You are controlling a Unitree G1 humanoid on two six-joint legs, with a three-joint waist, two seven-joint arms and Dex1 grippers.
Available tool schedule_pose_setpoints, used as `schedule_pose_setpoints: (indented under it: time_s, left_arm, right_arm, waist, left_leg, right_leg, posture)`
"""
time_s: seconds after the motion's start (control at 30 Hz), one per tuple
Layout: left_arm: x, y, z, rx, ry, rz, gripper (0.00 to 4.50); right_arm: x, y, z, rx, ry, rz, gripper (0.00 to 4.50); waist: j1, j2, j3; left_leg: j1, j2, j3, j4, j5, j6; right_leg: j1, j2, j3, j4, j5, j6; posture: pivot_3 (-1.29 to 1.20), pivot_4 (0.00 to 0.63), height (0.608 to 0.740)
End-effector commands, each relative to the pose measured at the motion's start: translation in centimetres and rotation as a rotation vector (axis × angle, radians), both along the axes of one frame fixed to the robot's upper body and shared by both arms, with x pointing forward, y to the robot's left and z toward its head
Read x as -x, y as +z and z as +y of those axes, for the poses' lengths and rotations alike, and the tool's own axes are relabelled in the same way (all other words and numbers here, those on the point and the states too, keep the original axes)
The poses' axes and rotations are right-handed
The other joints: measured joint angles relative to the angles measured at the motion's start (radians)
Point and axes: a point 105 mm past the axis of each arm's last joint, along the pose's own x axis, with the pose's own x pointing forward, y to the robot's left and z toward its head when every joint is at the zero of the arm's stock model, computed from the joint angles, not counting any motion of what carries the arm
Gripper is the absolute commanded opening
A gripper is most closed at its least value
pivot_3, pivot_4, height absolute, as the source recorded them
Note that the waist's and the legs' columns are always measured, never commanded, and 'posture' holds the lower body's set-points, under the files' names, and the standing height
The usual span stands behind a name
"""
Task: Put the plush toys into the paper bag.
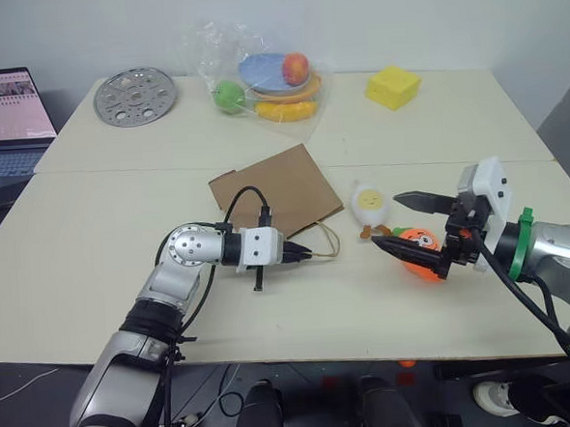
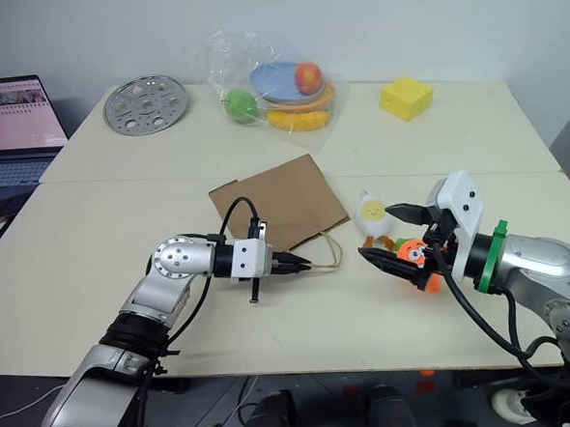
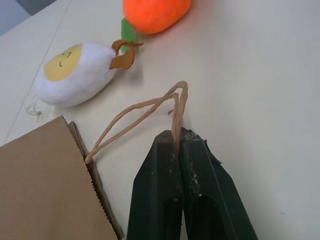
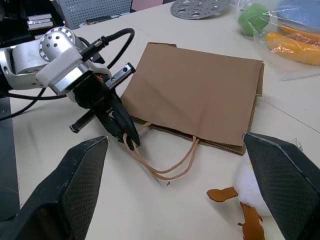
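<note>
— Brown paper bag (image 1: 279, 192) lies flat mid-table; left gripper (image 3: 178, 145) pinches its handle (image 3: 145, 107), jaws closed.

— And the toys?

— Egg (image 1: 370, 204) and carrot (image 1: 420, 248) sit beside the bag; right gripper (image 1: 409, 223) gapes wide over the carrot, empty.

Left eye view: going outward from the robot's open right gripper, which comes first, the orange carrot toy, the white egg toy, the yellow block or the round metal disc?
1. Orange carrot toy, beside the right gripper.
2. White egg toy, just left.
3. Yellow block, far edge.
4. Round metal disc, far left corner.
</note>
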Motion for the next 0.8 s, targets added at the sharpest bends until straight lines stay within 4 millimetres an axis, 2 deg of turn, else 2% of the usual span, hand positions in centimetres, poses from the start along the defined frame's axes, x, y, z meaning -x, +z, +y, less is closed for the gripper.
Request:
schedule_pose_setpoints:
  time_s: [0.03, 0.23, 0.33, 0.43, 0.5, 0.6, 0.77, 0.8]
  left_arm:
    - [-0.1, 1.9, 0.9, 0.067, 0.025, 0.08, 0.04]
    - [0.3, 1.6, 3.4, -0.058, 0.002, 0.097, 0.04]
    - [-0.4, 1.7, 5.1, -0.175, -0.01, -0.066, 0.04]
    - [-0.7, 1.7, 5.5, -0.212, -0.032, -0.143, 0.04]
    - [-0.6, 1.7, 5.5, -0.185, -0.032, -0.102, 0.04]
    - [0.0, 1.9, 5.4, -0.154, -0.047, -0.067, 0.59]
    - [0.5, 1.9, 5.4, -0.145, -0.042, -0.059, 2.08]
    - [0.8, 1.9, 5.3, -0.142, -0.05, -0.058, 2.08]
  right_arm:
    - [-0.1, 0.9, 0.2, -0.007, 0.014, -0.047, 4.5]
    - [-0.1, 0.9, 0.1, -0.011, 0.012, -0.044, 4.5]
    - [-0.3, 0.8, -0.1, -0.013, 0.008, -0.037, 4.5]
    - [-0.5, 0.7, 0.0, -0.015, 0.013, -0.036, 4.5]
    - [-0.7, 0.7, 0.0, -0.009, 0.013, -0.04, 4.5]
    - [-0.8, 0.6, -0.1, -0.009, 0.013, -0.037, 4.5]
    - [-0.9, 0.3, -0.2, 0.0, 0.01, -0.03, 4.5]
    - [-1.0, 0.3, -0.2, -0.003, 0.01, -0.032, 4.5]
  waist:
    - [0.0, 0.0, 0.0]
    - [-0.002, 0.0, 0.0]
    - [0.0, 0.0, 0.0]
    - [0.0, 0.0, 0.0]
    - [0.0, 0.0, 0.0]
    - [-0.001, 0.0, 0.0]
    - [-0.001, 0.0, 0.0]
    - [-0.001, 0.0, 0.0]
  left_leg:
    - [0.0, 0.0, 0.0, 0.0, 0.0, 0.0]
    - [0.0, 0.0, 0.0, 0.0, 0.0, 0.0]
    - [0.0, 0.0, 0.0, 0.0, 0.0, 0.0]
    - [0.0, 0.0, 0.0, 0.0, 0.0, 0.0]
    - [0.0, 0.0, 0.0, 0.0, 0.0, 0.0]
    - [0.0, 0.0, 0.0, 0.0, 0.0, 0.0]
    - [0.0, 0.0, 0.0, 0.0, 0.0, 0.0]
    - [0.0, 0.0, 0.0, 0.0, 0.0, 0.0]
  right_leg:
    - [0.0, 0.0, 0.0, 0.0, 0.0, 0.0]
    - [0.0, 0.0, 0.0, 0.0, 0.0, 0.0]
    - [0.0, 0.0, 0.0, 0.0, 0.0, 0.0]
    - [0.0, 0.0, 0.0, 0.0, 0.0, 0.0]
    - [0.0, 0.0, 0.0, 0.0, 0.0, 0.0]
    - [0.0, 0.0, 0.0, 0.0, 0.0, 0.0]
    - [0.0, 0.0, 0.0, 0.0, 0.0, 0.0]
    - [0.0, 0.0, 0.0, 0.0, 0.0, 0.0]
  posture:
    - [0.0, 0.15, 0.74]
    - [0.0, 0.15, 0.74]
    - [0.0, 0.15, 0.74]
    - [0.0, 0.15, 0.74]
    - [0.0, 0.15, 0.74]
    - [0.0, 0.15, 0.74]
    - [0.0, 0.15, 0.74]
    - [0.0, 0.15, 0.74]
